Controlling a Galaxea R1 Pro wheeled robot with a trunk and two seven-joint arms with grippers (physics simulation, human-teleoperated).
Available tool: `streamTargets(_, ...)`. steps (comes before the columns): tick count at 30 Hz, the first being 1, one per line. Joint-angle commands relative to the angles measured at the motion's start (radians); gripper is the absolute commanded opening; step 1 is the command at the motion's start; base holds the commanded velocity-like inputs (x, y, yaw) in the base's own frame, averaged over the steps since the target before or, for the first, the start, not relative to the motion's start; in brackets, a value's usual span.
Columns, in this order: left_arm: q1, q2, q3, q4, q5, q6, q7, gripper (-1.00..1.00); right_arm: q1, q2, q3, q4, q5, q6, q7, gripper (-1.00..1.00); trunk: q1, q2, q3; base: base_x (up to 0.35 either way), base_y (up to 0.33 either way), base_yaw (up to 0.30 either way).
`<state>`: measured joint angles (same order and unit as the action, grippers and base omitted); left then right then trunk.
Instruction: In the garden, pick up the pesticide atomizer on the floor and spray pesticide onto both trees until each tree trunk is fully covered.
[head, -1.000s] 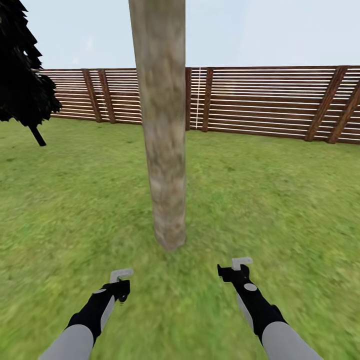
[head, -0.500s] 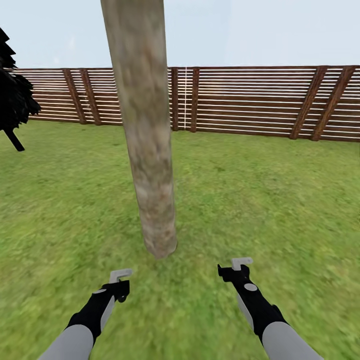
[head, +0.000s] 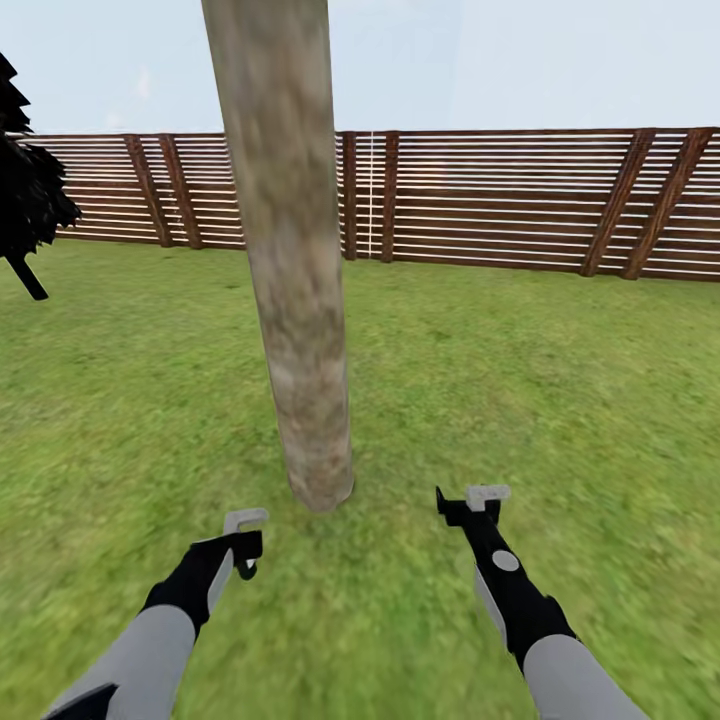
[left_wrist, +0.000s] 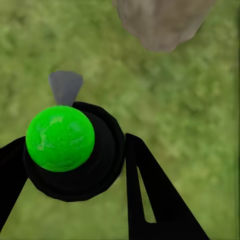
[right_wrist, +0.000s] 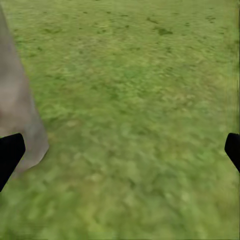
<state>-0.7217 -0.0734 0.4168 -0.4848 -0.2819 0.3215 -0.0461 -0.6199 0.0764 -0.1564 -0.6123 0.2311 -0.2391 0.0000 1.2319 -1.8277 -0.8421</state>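
Note:
A tree trunk (head: 290, 300), thick, mottled grey-brown and slightly tilted, rises from the lawn straight ahead. Its base also appears in the left wrist view (left_wrist: 160, 22) and the right wrist view (right_wrist: 17, 115). My left gripper (head: 245, 540) hovers low just short of the trunk's base, to its left. It is shut on the pesticide atomizer (left_wrist: 60, 138), a dark round body with a bright green dot and a grey nozzle pointing at the grass near the trunk. My right gripper (head: 470, 500) is open and holds nothing, to the right of the base, over grass (right_wrist: 120, 155).
A brown slatted fence (head: 500, 200) runs across the back of the lawn. A dark tree (head: 30, 200) stands at the far left. Open grass (head: 550, 380) spreads on both sides of the trunk.
A second ago the view swung right, so the trunk shifted left in the picture. Since half a second ago both arms have reached a little forward toward the trunk's base.

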Motion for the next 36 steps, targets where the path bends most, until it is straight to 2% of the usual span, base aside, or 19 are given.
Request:
streamTargets(1, -0.002, 0.0, 0.0, 0.0, 0.0, 0.0, 0.0, -1.0, 0.0, 0.0, 0.0, -0.016, 0.0, 0.001, 0.006, 1.0, 0.004, -0.007, -0.003, 0.0, 0.0, 0.0)
streamTargets(7, 0.001, -0.002, -0.001, 0.002, 0.0, 0.001, 0.0, -1.0, 0.0, -0.001, 0.001, -0.032, -0.001, 0.006, 0.057, 1.0, 0.027, -0.049, -0.022, 0.0, 0.0, 0.0)
streamTargets(36, 0.004, 0.0, -0.003, 0.011, 0.0, -0.007, 0.002, -1.0, 0.0, -0.001, 0.001, -0.022, -0.001, 0.011, 0.058, 1.0, 0.138, -0.252, -0.082, 0.0, 0.0, 0.0)
